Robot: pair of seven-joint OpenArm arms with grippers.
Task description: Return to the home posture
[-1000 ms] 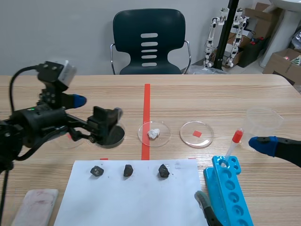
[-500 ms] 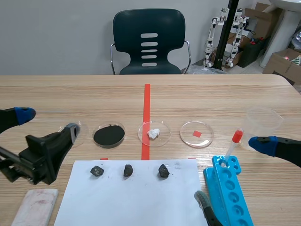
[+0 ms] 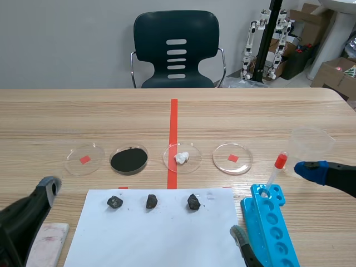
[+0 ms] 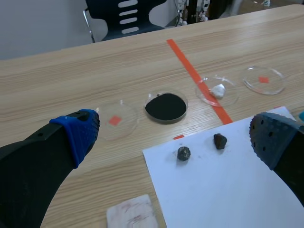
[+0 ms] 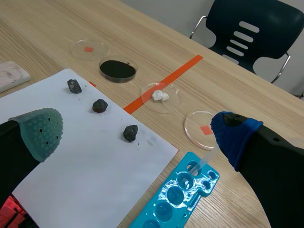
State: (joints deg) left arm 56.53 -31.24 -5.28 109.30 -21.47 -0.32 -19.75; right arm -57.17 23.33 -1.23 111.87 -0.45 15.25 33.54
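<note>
The samples lie in order, probably so that the arms disturb nothing: dishes (image 3: 232,158) stand in a row across the counter (image 3: 250,111), three lumps (image 3: 152,201) lie on the paper (image 3: 161,236), and the dropper (image 3: 276,172) stands in the rack (image 3: 272,225). Both arms are low at the near edge, which looks close to the home posture. The left arm (image 3: 22,219) is at the near left corner, just beside the sponge (image 3: 49,240), and the right arm (image 3: 340,179) hangs above the rack. The left jaws are spread wide, with pads (image 4: 78,130) apart, and hold nothing. The right jaws are also spread, empty, and touch nothing.
</note>
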